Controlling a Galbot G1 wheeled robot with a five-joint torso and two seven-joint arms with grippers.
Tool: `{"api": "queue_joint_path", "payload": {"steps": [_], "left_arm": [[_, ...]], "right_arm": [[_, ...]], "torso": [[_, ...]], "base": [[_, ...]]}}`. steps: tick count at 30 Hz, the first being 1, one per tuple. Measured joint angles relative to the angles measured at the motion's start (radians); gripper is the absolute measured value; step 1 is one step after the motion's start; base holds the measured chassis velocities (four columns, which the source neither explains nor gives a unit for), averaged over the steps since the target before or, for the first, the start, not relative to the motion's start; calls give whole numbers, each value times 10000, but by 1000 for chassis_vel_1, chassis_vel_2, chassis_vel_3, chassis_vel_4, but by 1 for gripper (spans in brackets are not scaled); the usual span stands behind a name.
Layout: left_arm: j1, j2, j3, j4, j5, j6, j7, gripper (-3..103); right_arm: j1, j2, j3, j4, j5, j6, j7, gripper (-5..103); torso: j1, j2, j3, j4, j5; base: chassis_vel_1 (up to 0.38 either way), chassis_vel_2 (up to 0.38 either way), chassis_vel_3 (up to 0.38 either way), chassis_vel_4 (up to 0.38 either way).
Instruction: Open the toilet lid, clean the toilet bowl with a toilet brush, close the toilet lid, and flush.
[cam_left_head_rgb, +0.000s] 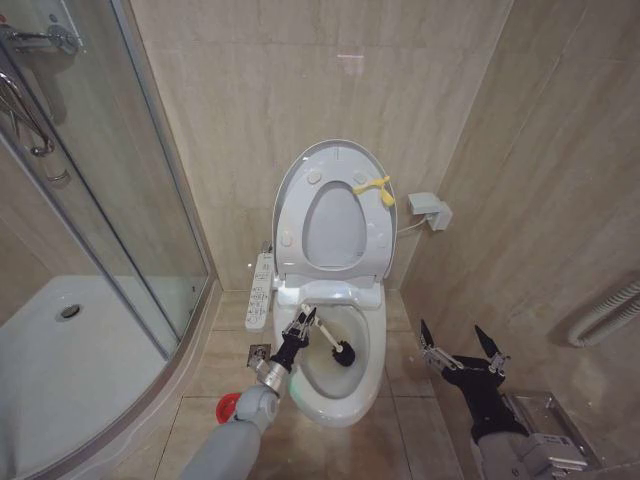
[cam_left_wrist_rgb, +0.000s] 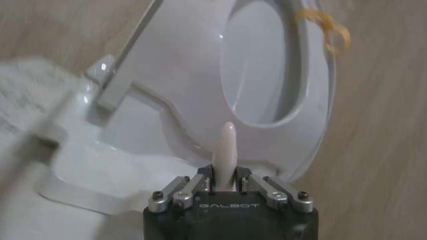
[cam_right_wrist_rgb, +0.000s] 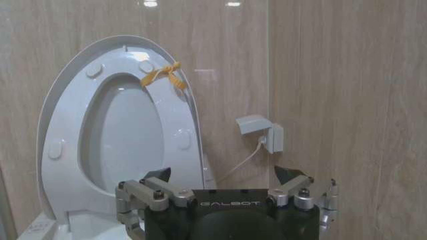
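Observation:
The toilet lid (cam_left_head_rgb: 335, 225) stands raised against the wall with the seat ring up in front of it and a yellow loop tag (cam_left_head_rgb: 375, 187) at the top. Below lies the open toilet bowl (cam_left_head_rgb: 378, 340). My left gripper (cam_left_head_rgb: 303, 320) is over the bowl's left rim, shut on the toilet brush handle (cam_left_head_rgb: 322, 336); the dark bristle head (cam_left_head_rgb: 344, 353) is down inside the bowl. In the left wrist view the cream handle tip (cam_left_wrist_rgb: 226, 145) sticks out between the shut fingers (cam_left_wrist_rgb: 190, 187). My right gripper (cam_left_head_rgb: 462, 350) hangs open to the right of the toilet, holding nothing.
A glass shower enclosure (cam_left_head_rgb: 110, 250) and white shower tray (cam_left_head_rgb: 60, 350) fill the left. The red holder cup (cam_left_head_rgb: 228, 406) sits on the floor left of the bowl, near the side button panel (cam_left_head_rgb: 260, 290). A wall box (cam_left_head_rgb: 430, 211) hangs right of the lid.

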Motion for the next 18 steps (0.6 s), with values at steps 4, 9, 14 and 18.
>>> {"api": "queue_joint_path", "payload": {"steps": [4, 9, 14, 18], "left_arm": [[5, -86, 156, -729, -1513, 406, -24, 21], [-60, -69, 165, -863, -1736, 489, 44, 22], [-42, 78, 10, -342, -348, 113, 263, 22], [-40, 243, -57, -220, 550, -42, 284, 22]], "right_arm": [[0, 0, 0, 0, 0, 0, 0, 100], [0, 0, 0, 0, 0, 0, 0, 100], [0, 0, 0, 0, 0, 0, 0, 100], [0, 0, 0, 0, 0, 0, 0, 100]], "torso": [[1, -1, 0, -3, 3], [1, -1, -1, 2, 1], [0, 0, -3, 6, 2], [-1, 1, -4, 8, 2]], "base": [[0, 0, 0, 0], [0, 0, 0, 0], [0, 0, 0, 0], [0, 0, 0, 0]]}}
